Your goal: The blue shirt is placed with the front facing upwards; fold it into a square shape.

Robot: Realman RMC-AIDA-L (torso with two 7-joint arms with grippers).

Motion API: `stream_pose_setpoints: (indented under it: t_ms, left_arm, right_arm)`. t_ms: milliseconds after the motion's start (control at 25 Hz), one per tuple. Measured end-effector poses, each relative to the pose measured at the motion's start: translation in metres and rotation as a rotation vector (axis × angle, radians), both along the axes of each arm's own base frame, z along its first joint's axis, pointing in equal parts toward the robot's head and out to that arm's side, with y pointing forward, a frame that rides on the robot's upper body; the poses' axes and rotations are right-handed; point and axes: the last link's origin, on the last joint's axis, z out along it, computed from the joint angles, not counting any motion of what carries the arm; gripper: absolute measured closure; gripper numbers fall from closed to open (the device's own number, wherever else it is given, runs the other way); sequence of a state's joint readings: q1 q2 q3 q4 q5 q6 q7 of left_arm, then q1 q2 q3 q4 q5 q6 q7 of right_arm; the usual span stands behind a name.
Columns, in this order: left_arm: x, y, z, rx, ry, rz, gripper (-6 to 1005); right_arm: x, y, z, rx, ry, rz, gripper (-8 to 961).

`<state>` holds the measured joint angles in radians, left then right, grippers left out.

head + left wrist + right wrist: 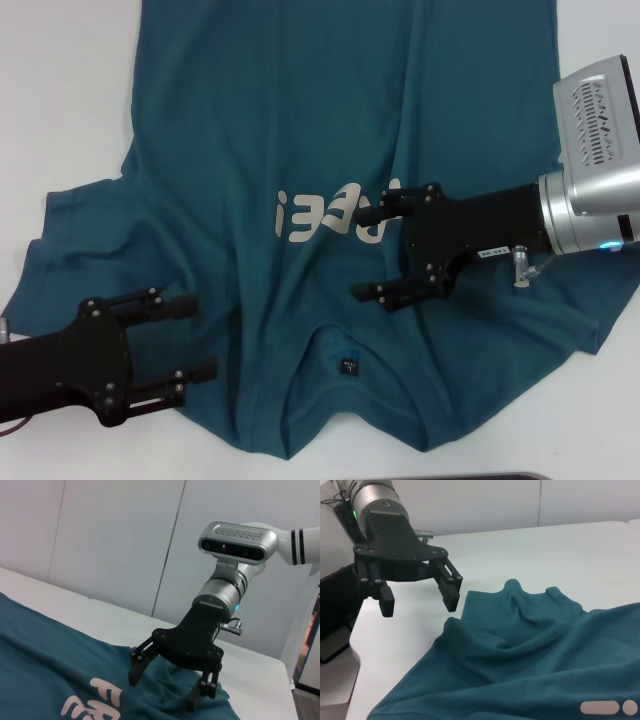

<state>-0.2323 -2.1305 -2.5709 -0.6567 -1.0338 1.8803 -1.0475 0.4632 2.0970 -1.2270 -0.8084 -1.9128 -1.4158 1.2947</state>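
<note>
We see the blue shirt (300,150) spread front-up on the white table (60,90), rumpled, its collar nearest us and the small dark neck label (347,366) showing inside it. The off-white lettering (335,212) reads upside down across the chest. Our left gripper (185,340) reaches in low on the left, its fingers (168,305) apart above the shirt's shoulder area. Our right gripper (385,243) comes in from the right, fingers spread wide, one fingertip overlapping the end of the lettering.
</note>
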Motion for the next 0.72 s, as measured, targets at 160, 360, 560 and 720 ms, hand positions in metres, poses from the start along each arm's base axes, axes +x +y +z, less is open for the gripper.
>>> stream_pose_setpoints:
  t_ms: [160, 360, 560, 720]
  left_arm:
    - [0.0002, -0.0003, 0.0002, -0.001, -0.001, -0.001, 308]
    - [0.0002, -0.0010, 0.0004, -0.002, -0.003, -0.001, 308]
    - [-0.0003, -0.0015, 0.0005, -0.001, -0.002, 0.001, 308]
    - [-0.0004, -0.0014, 0.0001, -0.001, -0.003, 0.003, 309]
  right_arm:
    - [-0.0001, -0.0002, -0.0001, -0.001, 0.000, 0.000, 39]
    - [-0.0002, -0.0005, 0.0000, -0.004, 0.001, 0.001, 40]
    - [-0.0001, -0.0003, 0.0000, -0.002, 0.001, 0.001, 40]
    - [-0.0009, 0.0004, 0.0000, -0.002, 0.001, 0.003, 41]
